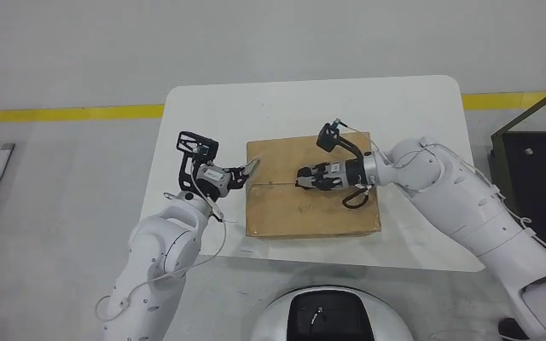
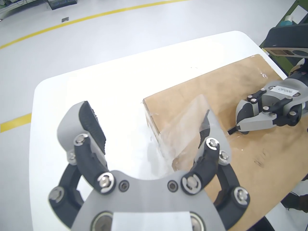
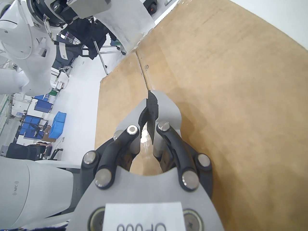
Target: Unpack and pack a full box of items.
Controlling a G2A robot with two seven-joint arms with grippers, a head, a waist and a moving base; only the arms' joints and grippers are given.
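Note:
A closed cardboard box [image 1: 316, 209] lies in the middle of the white table [image 1: 213, 111]. My left gripper [image 1: 250, 170] stands open at the box's left end [image 2: 154, 111]. A strip of clear tape [image 2: 185, 126] rises from that end and clings to one of its fingers [image 2: 213, 131]; the same tape strip [image 3: 125, 13] hangs from that finger in the right wrist view. My right gripper [image 1: 299, 179] is shut and rests on the box top [image 3: 228, 61], its tip [image 3: 150, 99] on the centre seam between the flaps. From the left wrist, the right gripper [image 2: 234, 129] lies flat on the cardboard [image 2: 252, 164].
A dark green cabinet [image 1: 520, 145] stands off the table's right side. Bare table surrounds the box, widest at the right and left. A yellow floor line [image 1: 77, 112] runs behind the table.

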